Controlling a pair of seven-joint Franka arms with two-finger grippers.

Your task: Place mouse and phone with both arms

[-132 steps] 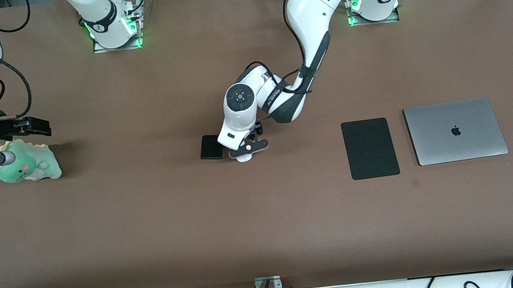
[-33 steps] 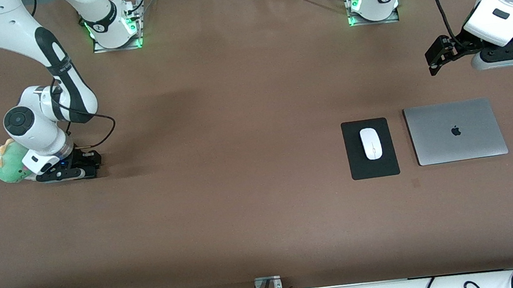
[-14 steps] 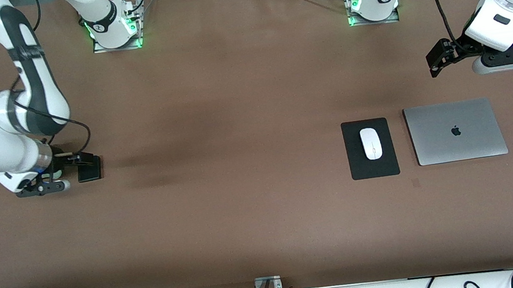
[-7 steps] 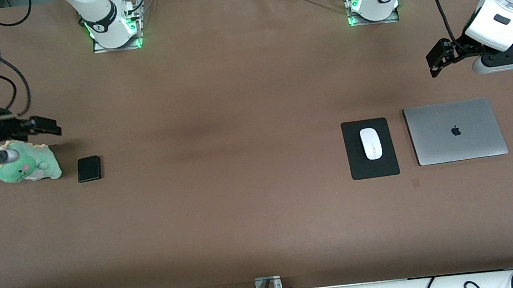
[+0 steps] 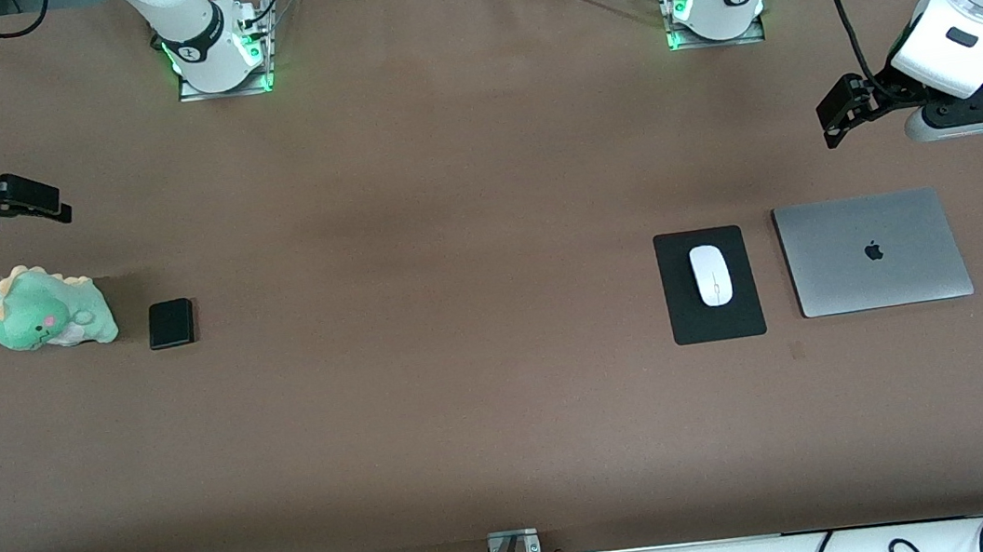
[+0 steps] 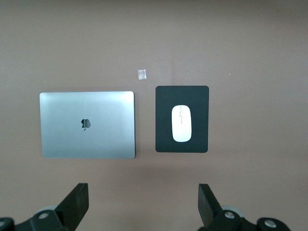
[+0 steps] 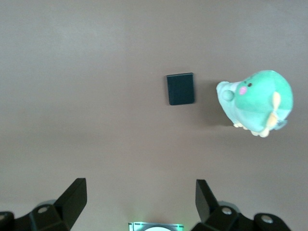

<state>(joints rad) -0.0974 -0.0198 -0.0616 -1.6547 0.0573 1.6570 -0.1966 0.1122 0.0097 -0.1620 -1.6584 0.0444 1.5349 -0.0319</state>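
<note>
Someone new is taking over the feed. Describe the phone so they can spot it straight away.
Start at the right arm's end of the table and find the green plush dinosaur. The phone lies flat on the table just beside it, toward the middle. It is a small black slab with rounded corners, far smaller than the black mat under the mouse.

Light: even, overhead, moderate | Shadows: soft, faint on table (image 5: 448, 225) | Glare: none | Focus: sharp | Bases: green glow
</note>
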